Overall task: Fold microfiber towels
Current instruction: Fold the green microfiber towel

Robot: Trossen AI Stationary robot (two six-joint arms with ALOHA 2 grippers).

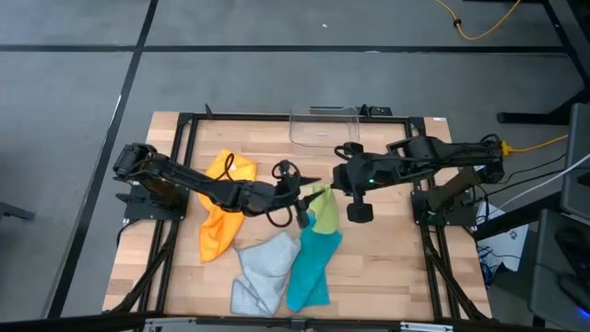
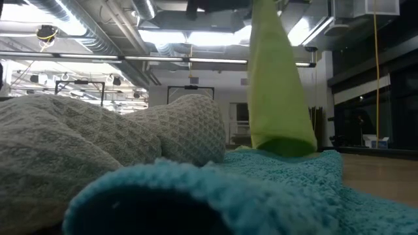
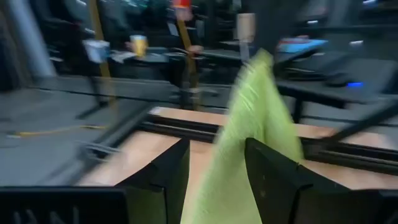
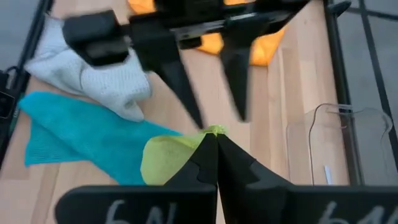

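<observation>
Lime towel: the soft lime green microfiber towel point(image 1: 322, 208) is centre frame in the high view. It's lifted off the wooden slat table point(image 1: 387, 263), with its lower end draped on the teal blue towel point(image 1: 312, 266).
Right gripper: right gripper point(image 4: 210, 144) is pinched closed on the top corner of the lime one, holding it up so it hangs in a long drape. Clear as day in the right wrist view.
Left gripper: left gripper point(image 3: 216, 171) sits just left of centre in the high view. Its fingers are spread with the hanging cloth between them, not clamped as far as I can see.
Other towels: the orange cloth point(image 1: 221, 214) is crumpled centre left. The light grey waffle-textured one point(image 1: 260, 269) is bunched at the lower middle, touching the teal. None look folded yet.
Bin: clear plastic bin point(image 1: 324, 124) is at the top centre of the table.
Handling: my guess is it's super light and floppy, with zero stiffness, so it'll sag and twist. Grippy weave, nothing fragile. Best bet is probably grabbing a second corner along the same edge so it can be stretched flat.
Writing: some pale lettering on the right gripper's body at the bottom of the right wrist view, can't read it properly. No brands spotted.
</observation>
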